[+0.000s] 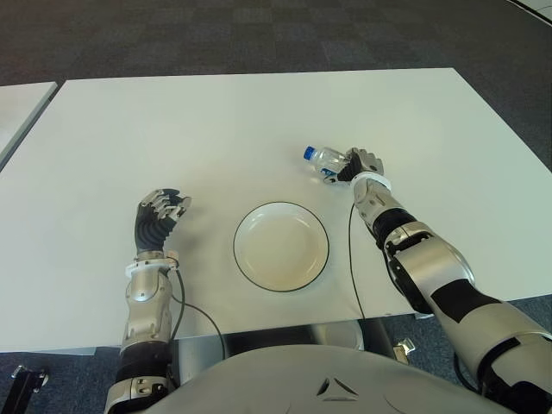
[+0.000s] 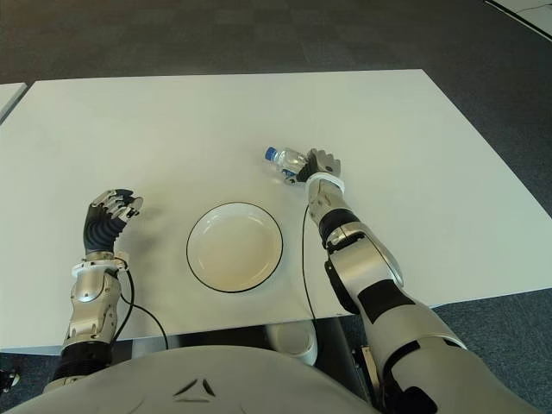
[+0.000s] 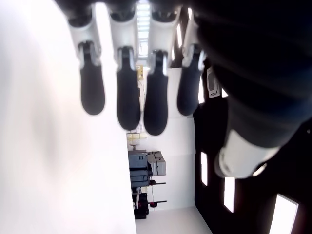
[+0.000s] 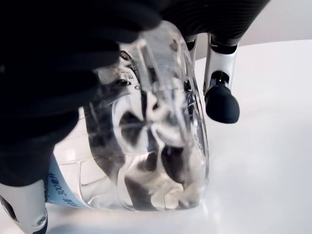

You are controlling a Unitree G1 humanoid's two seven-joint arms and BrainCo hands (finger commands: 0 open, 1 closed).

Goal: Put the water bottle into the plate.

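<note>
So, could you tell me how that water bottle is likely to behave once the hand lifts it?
The water bottle is clear thin plastic, so it may flex under the right hand wrapped around it. It is small, probably light. Lying tilted, being round, it could roll if released on the table or the plate.

The robot's right hand (image 1: 362, 164) covers the lower end of the clear plastic water bottle with a blue cap (image 1: 321, 158), so its cap, neck and much of its body show in the eye views. In the right wrist view the cap falls outside the picture and the small print on the bottle's blue-edged label (image 4: 59, 187) is too fine to read. The left hand (image 3: 131, 92) is cut off above its dark fingertips in its own wrist view.
</note>
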